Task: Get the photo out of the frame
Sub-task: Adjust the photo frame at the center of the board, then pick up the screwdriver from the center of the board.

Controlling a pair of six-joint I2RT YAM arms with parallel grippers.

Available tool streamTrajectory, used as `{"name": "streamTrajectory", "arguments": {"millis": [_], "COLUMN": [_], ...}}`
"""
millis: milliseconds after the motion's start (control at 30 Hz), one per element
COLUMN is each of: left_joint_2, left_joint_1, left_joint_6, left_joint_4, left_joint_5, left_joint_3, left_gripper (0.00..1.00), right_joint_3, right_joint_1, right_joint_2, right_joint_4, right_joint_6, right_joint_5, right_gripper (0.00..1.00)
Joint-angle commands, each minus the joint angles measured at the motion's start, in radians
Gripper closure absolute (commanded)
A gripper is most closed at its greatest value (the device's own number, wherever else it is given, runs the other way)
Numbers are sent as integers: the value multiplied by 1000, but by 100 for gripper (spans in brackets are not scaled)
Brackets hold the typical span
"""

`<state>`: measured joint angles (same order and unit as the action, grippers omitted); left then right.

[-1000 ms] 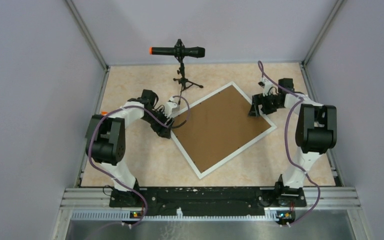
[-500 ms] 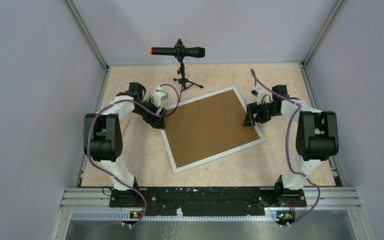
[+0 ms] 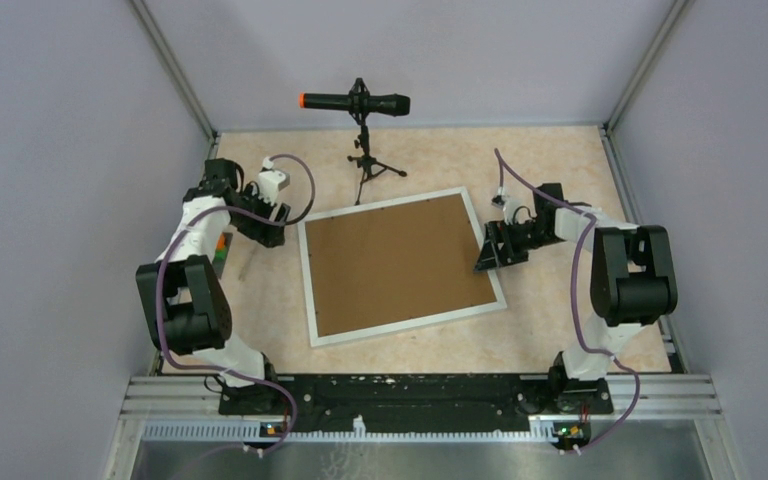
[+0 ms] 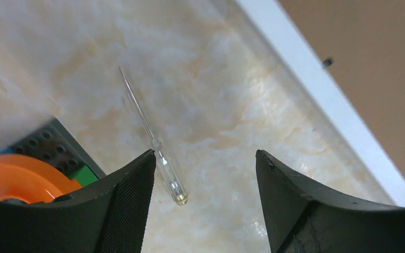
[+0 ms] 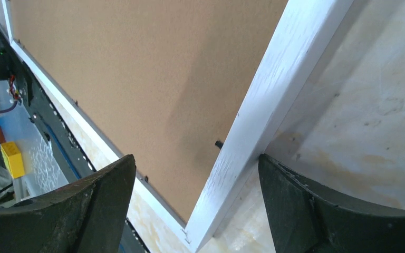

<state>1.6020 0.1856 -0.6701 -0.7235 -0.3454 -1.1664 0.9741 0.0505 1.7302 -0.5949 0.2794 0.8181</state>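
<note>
The left arm reaches toward the left side of the tabletop (image 3: 430,160) with its wrist angled down. The left fingers (image 4: 121,211) stand wide apart and empty above a thin, clear-handled tool (image 4: 161,153). An orange-and-grey object (image 4: 26,174) is cut off at the lower left corner of the left wrist view. The frame (image 3: 305,285) lies flat at centre with its brown backing board (image 3: 400,262) facing up, so the photo is hidden beneath. The right arm bends inward. The right fingers (image 5: 100,211) are spread wide, one on each side of the frame's right border.
</note>
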Motion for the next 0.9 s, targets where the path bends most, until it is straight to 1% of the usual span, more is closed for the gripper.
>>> {"name": "streamTrajectory", "arguments": {"millis": [0, 133, 233, 367, 433, 500, 533, 633, 733, 800, 867], "left_joint_2": [-14, -4, 2, 11, 34, 55, 65, 66, 32, -7, -55], "left_joint_1": [14, 20, 28, 44, 56, 69, 73, 73, 72, 72, 69], "left_joint_6": [-56, -82, -90, -110, -121, -123, -123, -121, -128, -144, -179], "left_joint_4": [57, 135, 159, 199, 221, 217, 212, 186, 132, 41, -70], "left_joint_5": [156, 243, 264, 276, 283, 256, 241, 181, 91, 4, -129], "left_joint_3": [87, 143, 173, 226, 245, 249, 249, 245, 227, 190, 121], "left_gripper": [27, 30, 32, 33, 36, 40, 44, 63, 82, 93, 100], "right_joint_3": [-17, -16, -12, 1, 16, 32, 41, 59, 74, 85, 103], "right_joint_1": [11, 8, 9, 9, 9, 9, 10, 12, 21, 31, 42], "right_joint_2": [-83, -150, -192, -238, -247, -252, -252, -260, -267, -272, -271], "right_joint_4": [-63, -63, -63, -57, -58, -56, -51, -10, 42, 79, 112], "right_joint_6": [25, 26, 23, 15, 10, 2, -3, -51, -105, -146, -187], "right_joint_5": [10, 15, 28, 47, 72, 105, 120, 166, 209, 231, 253], "right_gripper": [16, 16, 15, 15, 15, 15, 15, 15, 15, 14, 13]}}
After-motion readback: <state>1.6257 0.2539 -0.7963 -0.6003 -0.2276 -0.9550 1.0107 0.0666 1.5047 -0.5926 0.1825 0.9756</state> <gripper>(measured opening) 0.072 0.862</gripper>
